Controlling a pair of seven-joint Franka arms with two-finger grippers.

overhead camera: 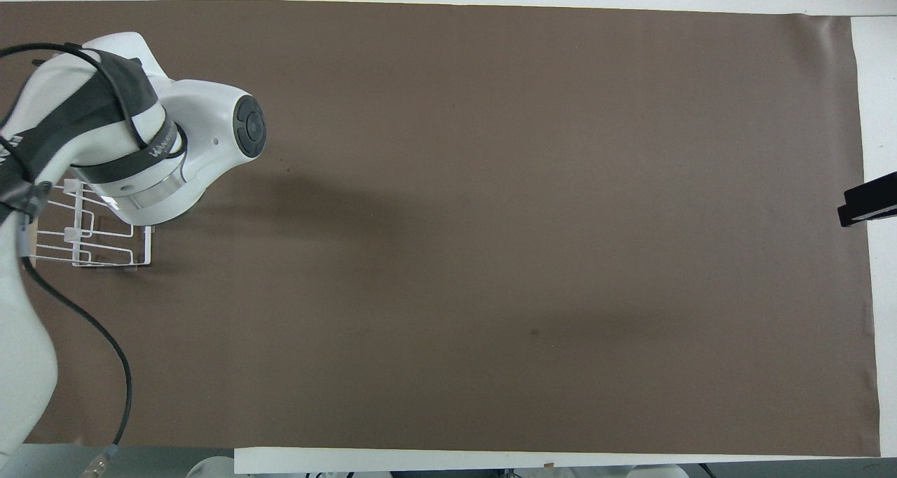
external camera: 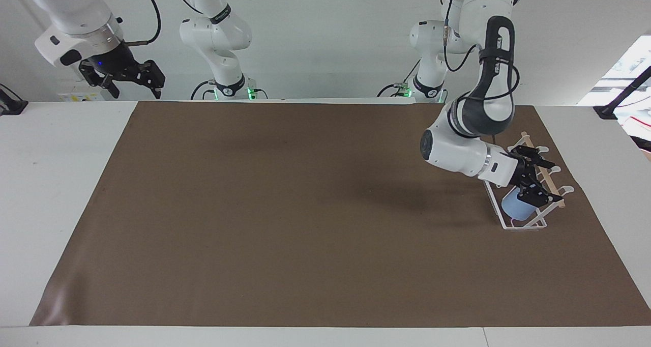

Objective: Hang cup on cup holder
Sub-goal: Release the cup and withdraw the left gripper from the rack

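The light-blue cup (external camera: 516, 208) hangs tilted on the white cup holder (external camera: 529, 226), below its wooden dowel, toward the left arm's end of the table. My left gripper (external camera: 544, 182) is open and empty, just above the cup and over the holder, its fingers clear of the cup. In the overhead view the left arm hides the cup and the gripper; only the holder's base (overhead camera: 91, 243) shows. My right gripper (external camera: 135, 80) waits open and raised by the right arm's end of the table; its tip shows in the overhead view (overhead camera: 867, 208).
A brown mat (external camera: 305, 209) covers most of the white table (external camera: 61, 184). The left arm's wrist hangs over the mat beside the holder.
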